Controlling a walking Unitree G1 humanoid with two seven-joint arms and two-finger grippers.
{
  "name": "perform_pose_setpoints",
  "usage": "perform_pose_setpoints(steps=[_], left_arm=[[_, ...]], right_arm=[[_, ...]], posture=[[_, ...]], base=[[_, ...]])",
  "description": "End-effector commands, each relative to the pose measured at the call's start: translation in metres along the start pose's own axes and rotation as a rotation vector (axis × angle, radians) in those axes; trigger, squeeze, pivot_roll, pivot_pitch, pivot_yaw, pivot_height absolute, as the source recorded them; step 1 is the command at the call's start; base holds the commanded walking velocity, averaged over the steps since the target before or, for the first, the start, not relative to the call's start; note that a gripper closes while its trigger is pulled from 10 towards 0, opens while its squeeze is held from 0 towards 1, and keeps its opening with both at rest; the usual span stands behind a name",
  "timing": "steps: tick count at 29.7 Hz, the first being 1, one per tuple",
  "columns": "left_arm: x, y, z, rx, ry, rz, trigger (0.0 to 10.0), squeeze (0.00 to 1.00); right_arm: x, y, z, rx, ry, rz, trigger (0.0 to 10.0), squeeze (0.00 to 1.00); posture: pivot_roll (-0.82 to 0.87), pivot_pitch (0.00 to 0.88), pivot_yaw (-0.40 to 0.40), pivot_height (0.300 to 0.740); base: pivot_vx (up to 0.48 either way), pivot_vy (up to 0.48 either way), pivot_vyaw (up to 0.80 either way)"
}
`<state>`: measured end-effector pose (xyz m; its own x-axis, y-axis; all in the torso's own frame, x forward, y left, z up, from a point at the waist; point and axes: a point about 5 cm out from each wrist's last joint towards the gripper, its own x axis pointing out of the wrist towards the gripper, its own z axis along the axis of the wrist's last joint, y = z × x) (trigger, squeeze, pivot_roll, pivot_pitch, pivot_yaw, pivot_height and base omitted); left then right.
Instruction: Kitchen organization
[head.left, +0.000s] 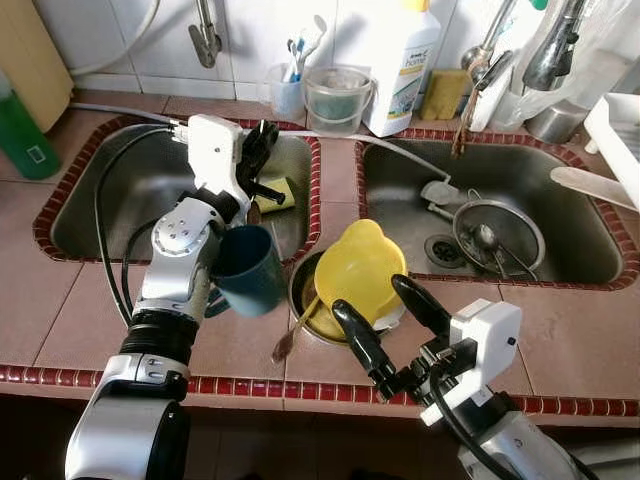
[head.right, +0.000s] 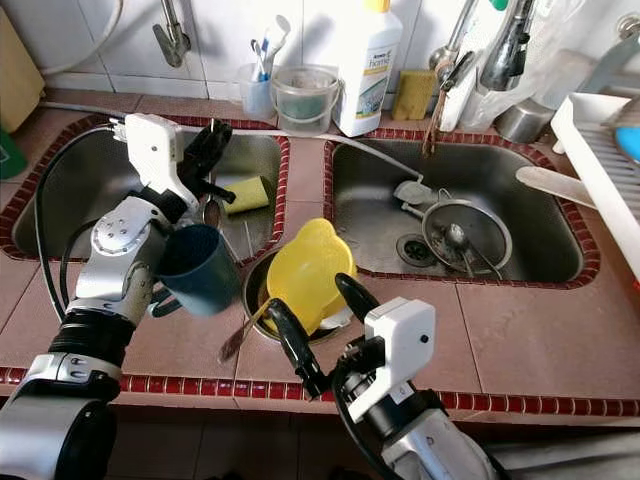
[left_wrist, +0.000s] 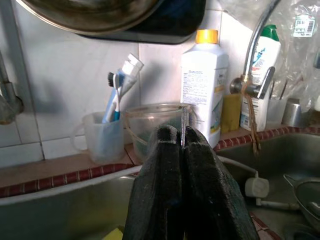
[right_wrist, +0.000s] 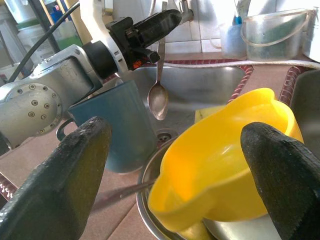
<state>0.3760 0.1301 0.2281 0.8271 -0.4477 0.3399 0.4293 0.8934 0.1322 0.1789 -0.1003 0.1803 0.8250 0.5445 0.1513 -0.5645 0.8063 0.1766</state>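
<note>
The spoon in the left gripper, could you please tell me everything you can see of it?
The spoon is plain, shiny metal with a thin handle and an oval bowl. It hangs upright, bowl down, its handle top pinched between the shut fingers of the left gripper, and nothing else touches it. It hangs above the left sink, behind the dark blue mug and the yellow jug.

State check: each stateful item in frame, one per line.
left hand: shut on a spoon, held over the left sink
spoon: hanging bowl-down from the left hand
right hand: open, fingers either side of the yellow jug
yellow jug: tilted, resting in the steel bowl
steel bowl: upright on the counter between the sinks
blue mug: upright on the counter
detergent bottle: upright, capped
</note>
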Motion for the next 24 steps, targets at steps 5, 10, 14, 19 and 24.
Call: perform_pose_setpoints(steps=[5, 10, 14, 19, 24], left_arm=[[-0.001, 0.001, 0.002, 0.006, -0.008, -0.007, 10.0, 0.0], [0.0, 0.004, 0.006, 0.015, -0.022, 0.005, 10.0, 0.0], [0.001, 0.005, 0.008, 0.018, -0.031, 0.011, 10.0, 0.0], [0.003, 0.004, 0.013, 0.017, -0.05, 0.0, 10.0, 0.0], [0.004, 0.002, 0.017, 0.019, -0.067, -0.006, 10.0, 0.0]], right_arm=[[0.0, 0.0, 0.003, 0.0, 0.001, 0.026, 10.0, 0.0], [0.005, -0.002, 0.003, -0.003, -0.003, 0.036, 10.0, 0.0], [0.007, -0.002, 0.003, -0.004, -0.008, 0.043, 10.0, 0.0], [0.01, -0.003, 0.003, -0.009, -0.014, 0.052, 10.0, 0.0], [0.013, -0.005, 0.003, -0.016, -0.019, 0.06, 10.0, 0.0]], posture=[[-0.27, 0.192, -0.033, 0.74], [-0.26, 0.177, -0.041, 0.74], [-0.26, 0.171, -0.042, 0.74], [-0.26, 0.157, -0.042, 0.74], [-0.25, 0.146, -0.042, 0.74]], base=[[0.0, 0.0, 0.0], [0.0, 0.0, 0.0], [0.0, 0.0, 0.0], [0.0, 0.0, 0.0], [0.0, 0.0, 0.0]])
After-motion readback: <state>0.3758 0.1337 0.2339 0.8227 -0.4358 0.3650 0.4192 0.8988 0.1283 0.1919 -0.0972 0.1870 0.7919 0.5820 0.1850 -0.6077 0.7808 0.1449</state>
